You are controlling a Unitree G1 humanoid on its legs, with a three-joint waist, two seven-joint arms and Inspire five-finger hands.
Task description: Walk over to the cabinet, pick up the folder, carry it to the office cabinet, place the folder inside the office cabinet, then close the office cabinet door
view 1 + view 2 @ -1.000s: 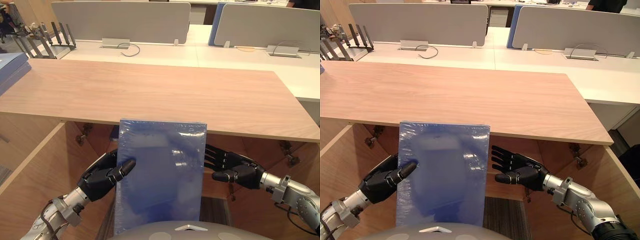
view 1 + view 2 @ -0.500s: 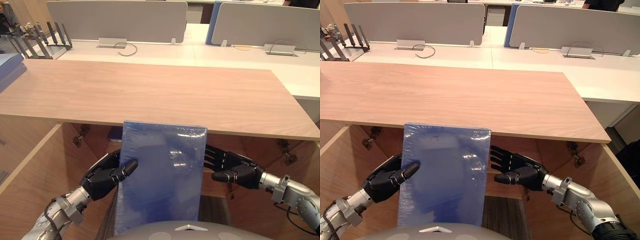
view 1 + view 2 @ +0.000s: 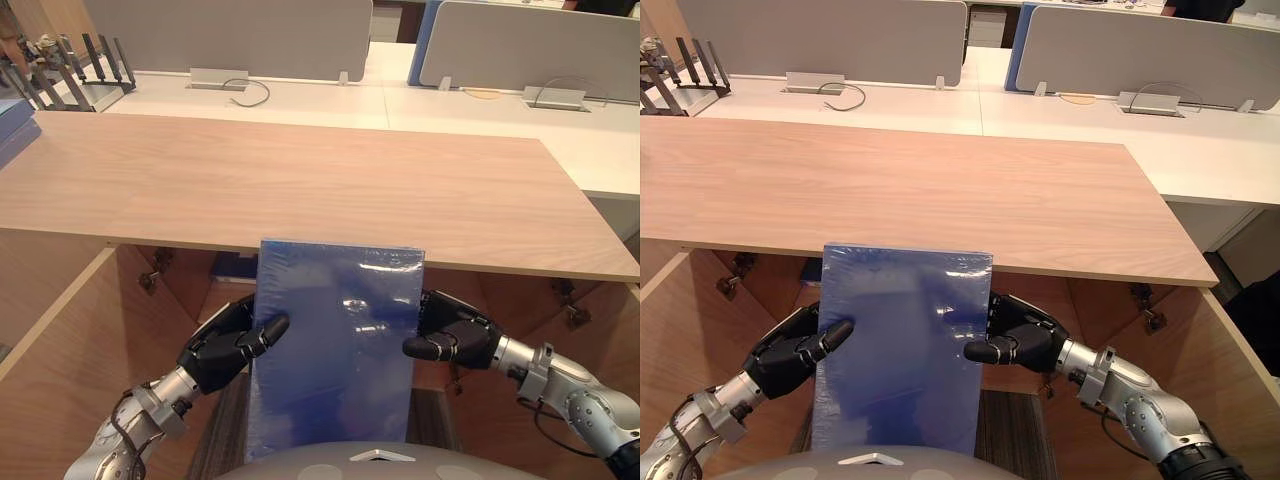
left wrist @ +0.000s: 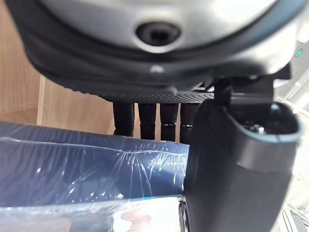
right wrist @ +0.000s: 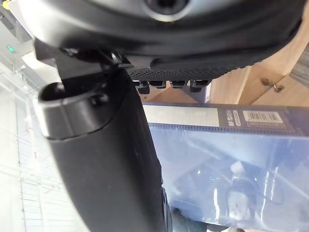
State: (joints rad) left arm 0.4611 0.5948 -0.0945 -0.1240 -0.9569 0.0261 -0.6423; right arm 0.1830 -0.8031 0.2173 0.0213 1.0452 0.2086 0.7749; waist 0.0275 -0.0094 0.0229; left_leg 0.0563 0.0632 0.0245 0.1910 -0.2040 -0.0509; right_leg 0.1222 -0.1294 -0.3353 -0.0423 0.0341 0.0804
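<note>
Blue plastic-wrapped folder (image 3: 335,350) is pinched by left hand (image 3: 225,345) (thumb in front), right hand (image 3: 455,335) open at its right edge; to be slid level under near edge of wooden cabinet top (image 3: 300,190).

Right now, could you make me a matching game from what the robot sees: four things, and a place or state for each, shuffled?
Things:
1. folder
2. left robot hand
3. right robot hand
4. rack

Places or states:
a. far left on the white desk
b. open at the folder's right edge
c. blue, held by the left hand
d. grips the folder's left edge

Pairs: 1-c, 2-d, 3-b, 4-a
</note>
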